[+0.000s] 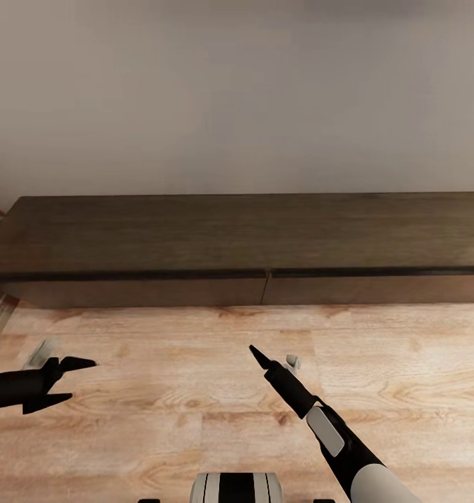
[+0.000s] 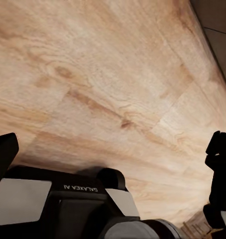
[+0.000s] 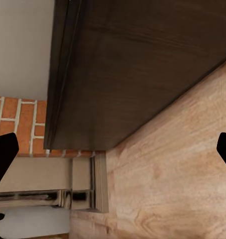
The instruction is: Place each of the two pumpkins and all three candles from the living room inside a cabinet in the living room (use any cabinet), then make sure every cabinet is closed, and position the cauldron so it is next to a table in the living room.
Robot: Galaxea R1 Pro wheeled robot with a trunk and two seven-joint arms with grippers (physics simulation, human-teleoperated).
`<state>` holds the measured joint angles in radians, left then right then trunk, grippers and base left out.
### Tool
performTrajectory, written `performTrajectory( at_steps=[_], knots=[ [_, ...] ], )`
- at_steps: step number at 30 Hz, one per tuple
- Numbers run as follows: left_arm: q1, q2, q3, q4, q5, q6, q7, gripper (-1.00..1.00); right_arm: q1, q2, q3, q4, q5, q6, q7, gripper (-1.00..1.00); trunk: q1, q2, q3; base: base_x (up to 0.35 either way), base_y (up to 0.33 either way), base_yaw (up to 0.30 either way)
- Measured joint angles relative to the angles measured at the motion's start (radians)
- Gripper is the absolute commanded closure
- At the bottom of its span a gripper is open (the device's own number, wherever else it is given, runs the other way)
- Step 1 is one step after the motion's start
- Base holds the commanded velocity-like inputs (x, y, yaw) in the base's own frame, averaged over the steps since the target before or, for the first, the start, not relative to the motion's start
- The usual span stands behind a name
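Both released hands, left (image 1: 72,381) and right (image 1: 275,360), hover near the shut cabinet (image 1: 237,241).

Light was even and soft, with no glare. The wall (image 1: 237,91) faded from pale to grey upward. A dark shadow band ran under the cabinet (image 1: 237,234) top. The floor (image 1: 195,391) grain looked smeared and soft, blurrier in the left wrist view
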<state>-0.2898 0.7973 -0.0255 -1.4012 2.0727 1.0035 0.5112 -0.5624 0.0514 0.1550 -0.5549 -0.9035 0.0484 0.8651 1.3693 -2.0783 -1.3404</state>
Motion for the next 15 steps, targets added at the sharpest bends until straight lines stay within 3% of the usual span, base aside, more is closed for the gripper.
performTrajectory(
  at_steps=[4, 5, 8, 9, 10, 11, 12, 15],
  knots=[
    [0.006, 0.042, 0.000, -0.004, 0.023, 0.001, -0.005, -1.00, 0.000, -0.004, 0.000, 0.001, -0.005, 0.001, 0.007, -1.00, 0.000, 0.000, 0.000, 0.000, 0.000, 0.000],
    [0.008, 0.054, 0.000, -0.009, 0.044, 0.002, -0.016, -1.00, 0.000, -0.005, 0.000, 0.001, -0.010, 0.001, 0.009, -1.00, 0.000, 0.000, 0.000, 0.000, 0.000, 0.000],
    [0.020, 0.070, 0.000, -0.037, 0.123, 0.004, -0.047, -1.00, 0.000, -0.006, -0.001, 0.002, -0.014, 0.000, 0.010, -1.00, 0.000, 0.000, 0.000, 0.000, 0.000, 0.000],
    [0.042, 0.086, 0.000, -0.064, 0.182, 0.004, -0.058, -1.00, 0.000, -0.006, -0.001, 0.002, -0.015, 0.000, 0.009, -1.00, 0.000, 0.000, 0.000, 0.000, 0.000, 0.000],
    [0.050, 0.092, 0.000, -0.074, 0.201, 0.005, -0.061, -1.00, 0.000, -0.006, -0.001, 0.002, -0.016, 0.000, 0.009, -1.00, 0.000, 0.000, 0.000, 0.000, 0.000, 0.000],
    [0.068, 0.107, -0.001, -0.095, 0.255, 0.005, -0.066, -1.00, 0.000, -0.007, -0.001, 0.002, -0.016, 0.001, 0.009, -1.00, 0.000, 0.000, 0.000, 0.000, 0.000, 0.000],
    [0.073, 0.113, -0.001, -0.100, 0.273, 0.005, -0.067, -1.00, 0.000, -0.007, -0.002, 0.002, -0.016, 0.001, 0.009, -1.00, 0.000, 0.000, 0.000, 0.000, 0.000, 0.000],
    [0.090, 0.135, -0.012, -0.116, 0.273, 0.006, -0.070, -1.00, 0.000, -0.008, -0.002, 0.002, -0.016, 0.000, 0.010, -1.00, 0.000, 0.000, 0.000, 0.000, 0.000, 0.000]
  ],
)
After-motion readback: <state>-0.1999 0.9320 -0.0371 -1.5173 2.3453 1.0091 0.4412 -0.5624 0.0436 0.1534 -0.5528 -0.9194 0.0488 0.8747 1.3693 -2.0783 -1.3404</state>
